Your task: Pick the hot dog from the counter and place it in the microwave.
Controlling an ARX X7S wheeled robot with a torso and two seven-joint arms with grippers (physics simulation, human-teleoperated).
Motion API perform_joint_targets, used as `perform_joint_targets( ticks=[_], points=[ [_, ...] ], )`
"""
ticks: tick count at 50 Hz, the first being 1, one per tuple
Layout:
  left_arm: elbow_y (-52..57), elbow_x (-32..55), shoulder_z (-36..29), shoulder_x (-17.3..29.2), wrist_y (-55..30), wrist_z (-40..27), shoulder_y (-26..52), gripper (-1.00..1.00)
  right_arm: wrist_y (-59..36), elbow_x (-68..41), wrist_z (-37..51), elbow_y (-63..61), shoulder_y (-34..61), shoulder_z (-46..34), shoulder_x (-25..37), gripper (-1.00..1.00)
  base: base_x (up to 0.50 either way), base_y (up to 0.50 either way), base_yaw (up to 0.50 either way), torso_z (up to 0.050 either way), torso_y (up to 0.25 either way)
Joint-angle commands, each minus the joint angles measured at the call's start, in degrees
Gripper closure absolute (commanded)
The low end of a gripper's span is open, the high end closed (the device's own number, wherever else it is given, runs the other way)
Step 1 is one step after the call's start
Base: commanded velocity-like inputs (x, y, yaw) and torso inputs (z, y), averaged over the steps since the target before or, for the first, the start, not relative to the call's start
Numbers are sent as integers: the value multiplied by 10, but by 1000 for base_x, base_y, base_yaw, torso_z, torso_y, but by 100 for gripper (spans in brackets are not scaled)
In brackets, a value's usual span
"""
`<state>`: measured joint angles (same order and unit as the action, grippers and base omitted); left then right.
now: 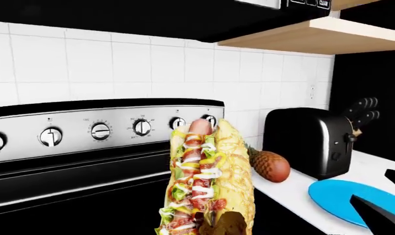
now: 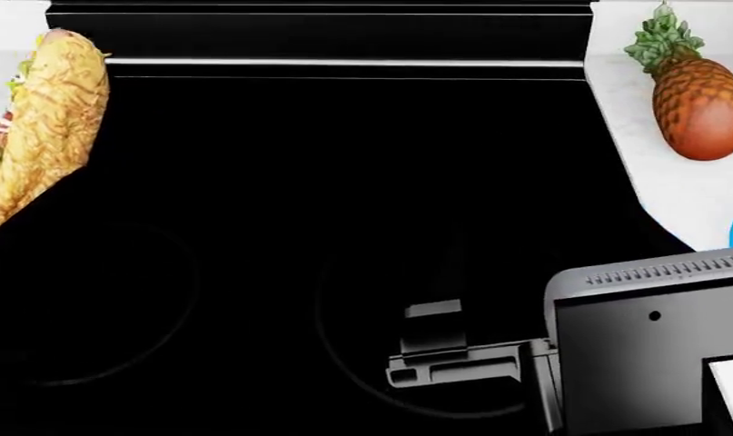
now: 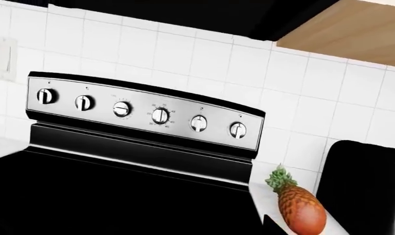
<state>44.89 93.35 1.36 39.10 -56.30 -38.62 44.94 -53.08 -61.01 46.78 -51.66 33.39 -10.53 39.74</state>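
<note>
Holding: your left gripper [image 1: 214, 227] has its fingers pinched on the hot dog's [image 1: 207, 178] lower end; the bun stands upright, lifted clear of the surfaces
Hot dog: right in front of your left gripper, over the black stovetop [image 2: 341, 227], before the stove's knob panel [image 1: 99, 129]
Counter [image 1: 295, 188]: off to that gripper's side, carrying the pineapple [image 1: 270, 165], toaster [image 1: 312, 142] and blue plate [image 1: 347, 198]
Right gripper: you cannot tell its state; only part of that arm [image 2: 645, 345] shows in the head view
</note>
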Motion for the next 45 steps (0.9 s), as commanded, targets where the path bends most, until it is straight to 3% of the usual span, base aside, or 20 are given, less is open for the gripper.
perform_joint_targets(
  ticks=[1,4,13,21,28,30,31,36,39,45],
  points=[
    [-77,-10,-55,-32,-14,-29,194,100,21,22,-15,25,-2,-4,-10,-100,0,0,0,0,0],
    [-143,-52,-78,-59,-17,-18,282,100,34,46,-25,39,-1,-13,-18,-100,0,0,0,0,0],
    [-395,-300,-185,-140,50,144,533,100,61,89,-43,67,6,-31,-37,-100,0,0,0,0,0],
    [-615,-425,-251,-199,128,235,668,100,74,95,-54,75,9,-32,-39,-100,0,0,0,0,0],
    [-956,-528,-301,-291,242,332,807,100,77,93,-51,70,9,-31,-41,-100,0,0,0,0,0],
    [-1127,-574,-320,-356,331,391,897,100,64,75,-41,61,19,-27,-41,-100,0,0,0,0,0],
    [-1198,-584,-310,-360,329,395,899,100,63,74,-40,60,21,-27,-41,-100,0,0,0,0,0],
    [-1199,-732,-202,-379,283,370,900,100,54,51,-26,48,29,-16,-38,-100,0,0,0,0,0],
    [-1199,-819,-156,-390,213,365,899,100,51,39,-19,41,28,-13,-39,-100,0,0,0,0,0],
    [-1199,-792,-243,-391,174,339,894,100,35,8,7,23,39,-7,-40,-100,0,0,0,0,0]
  ],
)
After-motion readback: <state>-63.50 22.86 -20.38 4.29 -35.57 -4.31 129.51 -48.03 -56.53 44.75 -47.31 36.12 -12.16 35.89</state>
